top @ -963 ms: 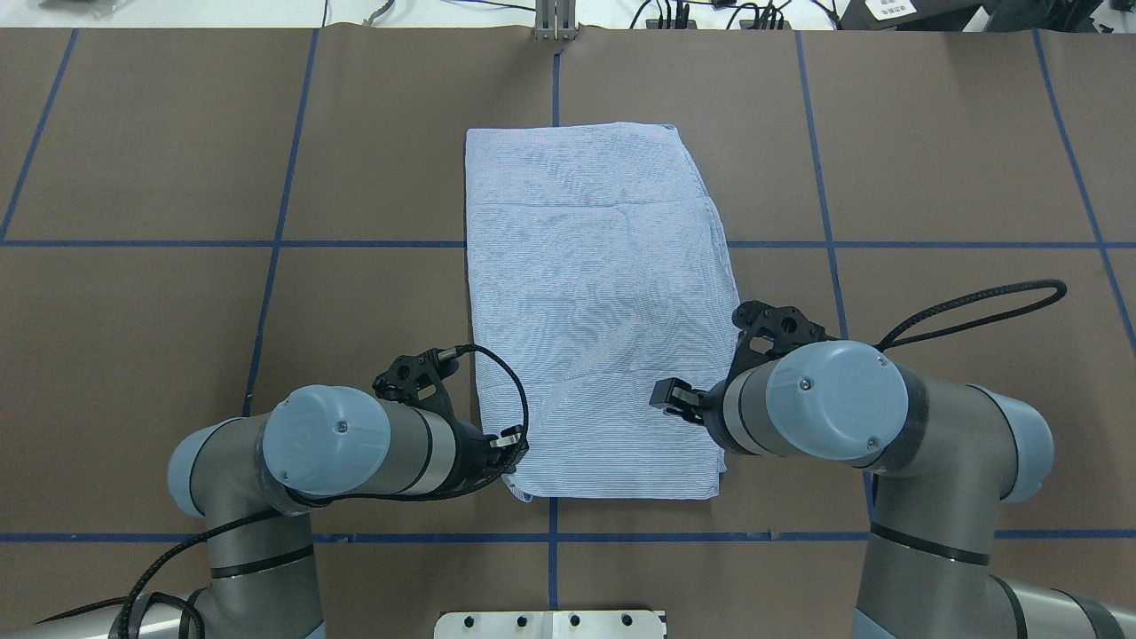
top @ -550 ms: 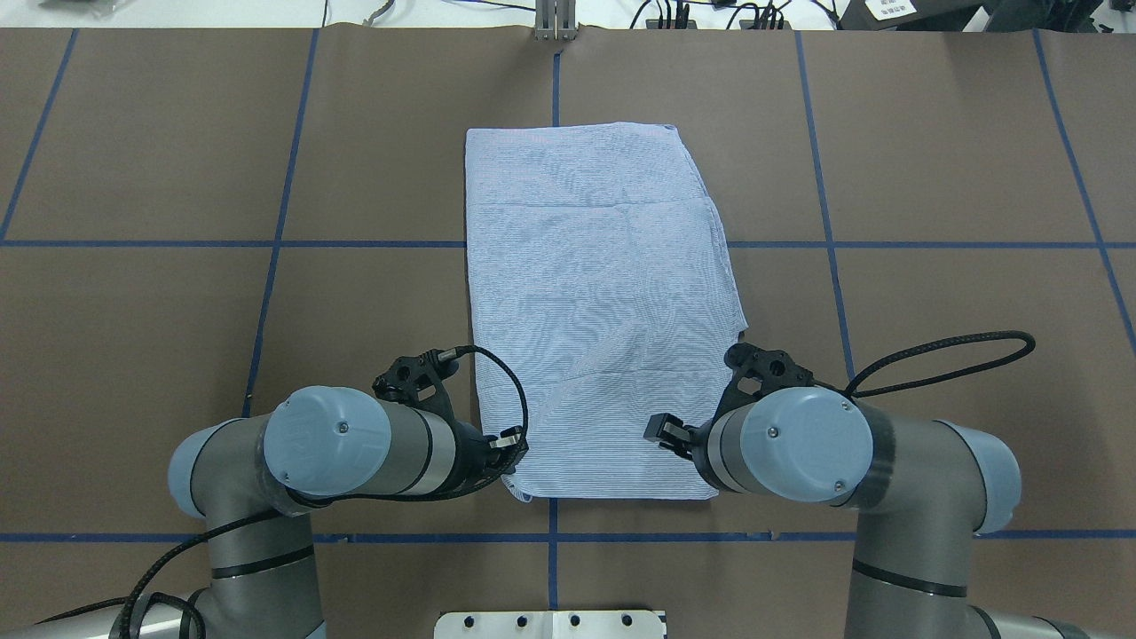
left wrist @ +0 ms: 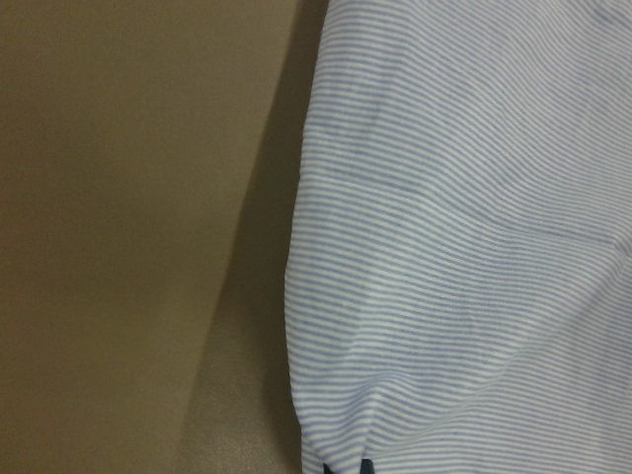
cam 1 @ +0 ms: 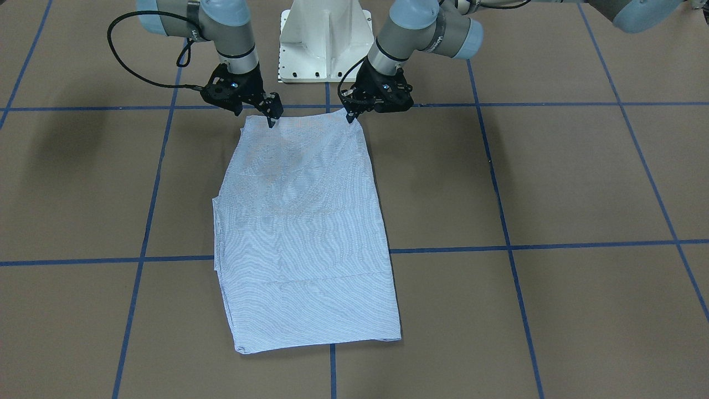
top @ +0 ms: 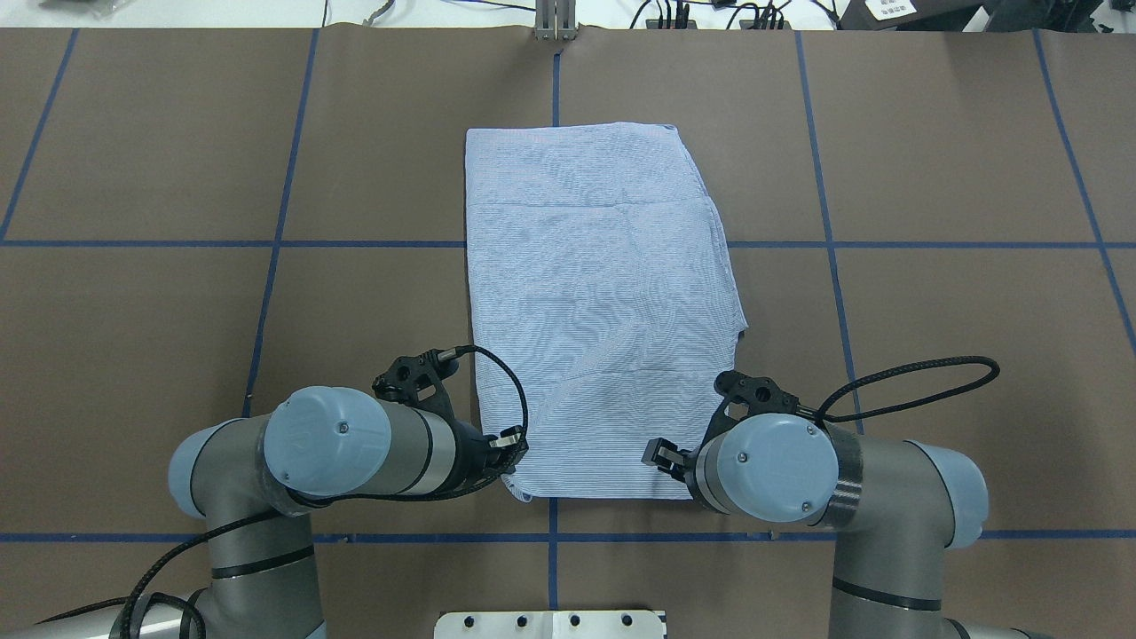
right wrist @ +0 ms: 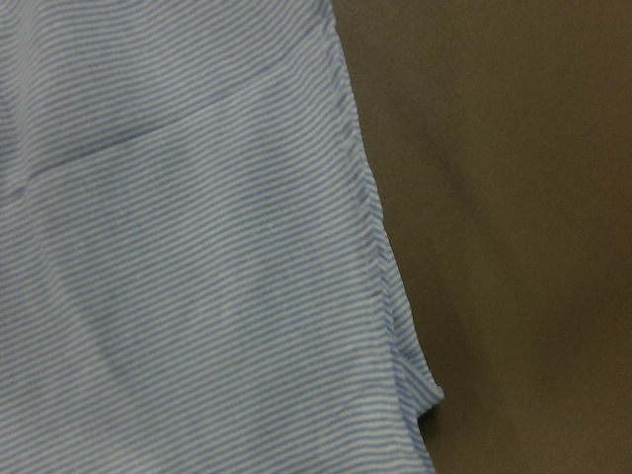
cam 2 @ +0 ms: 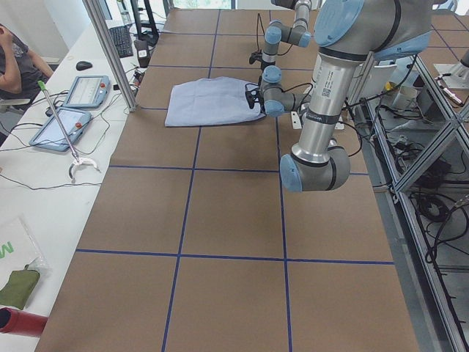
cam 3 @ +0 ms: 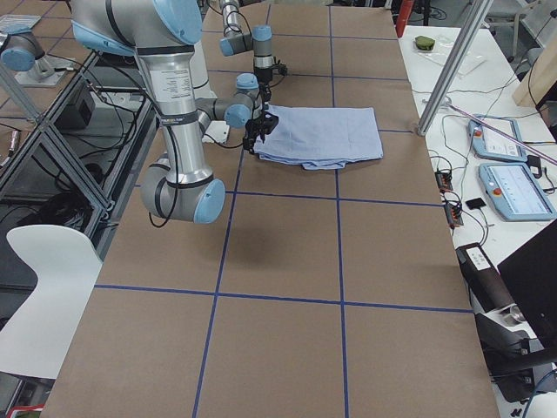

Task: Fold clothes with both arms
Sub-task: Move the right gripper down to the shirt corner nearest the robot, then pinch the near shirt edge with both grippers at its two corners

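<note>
Striped blue shirt (top: 603, 311) flat on bench (top: 177, 177); my left fingers (top: 508, 437) pinch its lower-left corner, right fingers (top: 657, 451) at lower right, closure unclear. Should grab the matching corner, lift evenly.

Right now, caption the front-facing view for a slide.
Left arm and right arm, jaws at two robot-side corners of the shirt.

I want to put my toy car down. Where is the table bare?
Bare brown table lies on both sides of the striped shirt, crossed by blue tape lines. Crowded: the shirt's near edge, under the left arm and right arm.
</note>
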`<state>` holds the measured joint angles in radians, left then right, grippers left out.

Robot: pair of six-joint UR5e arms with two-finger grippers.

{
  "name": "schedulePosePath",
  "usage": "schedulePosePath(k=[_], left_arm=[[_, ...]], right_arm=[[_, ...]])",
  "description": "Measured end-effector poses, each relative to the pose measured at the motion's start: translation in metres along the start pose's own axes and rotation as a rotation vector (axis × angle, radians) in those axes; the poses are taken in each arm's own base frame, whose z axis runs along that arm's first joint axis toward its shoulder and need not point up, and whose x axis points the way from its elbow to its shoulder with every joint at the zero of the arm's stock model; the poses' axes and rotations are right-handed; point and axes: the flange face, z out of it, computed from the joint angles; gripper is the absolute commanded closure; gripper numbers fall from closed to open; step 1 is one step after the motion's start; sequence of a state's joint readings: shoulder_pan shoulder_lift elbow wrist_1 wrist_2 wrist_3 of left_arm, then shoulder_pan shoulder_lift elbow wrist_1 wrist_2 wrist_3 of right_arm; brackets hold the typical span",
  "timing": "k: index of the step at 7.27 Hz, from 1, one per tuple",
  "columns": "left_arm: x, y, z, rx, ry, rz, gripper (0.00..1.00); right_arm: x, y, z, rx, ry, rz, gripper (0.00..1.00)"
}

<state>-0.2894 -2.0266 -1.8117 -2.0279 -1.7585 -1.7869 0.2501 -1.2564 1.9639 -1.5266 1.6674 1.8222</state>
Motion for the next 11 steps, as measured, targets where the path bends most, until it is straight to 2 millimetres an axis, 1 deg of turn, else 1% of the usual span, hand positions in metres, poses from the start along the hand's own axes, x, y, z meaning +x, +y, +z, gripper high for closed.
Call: schedulePosePath(k=[5,11], left_arm=[[-0.001,0.0,0.002,0.002,-0.004,-0.001,1.0],[-0.002,0.001,0.004,0.0,-0.006,-0.001,1.0]], right_arm=[[-0.016,0.005,0.018,0.002,0.019,-0.001,0.0],[-0.012,0.001,0.022,0.006,0.036,0.003,0.01]])
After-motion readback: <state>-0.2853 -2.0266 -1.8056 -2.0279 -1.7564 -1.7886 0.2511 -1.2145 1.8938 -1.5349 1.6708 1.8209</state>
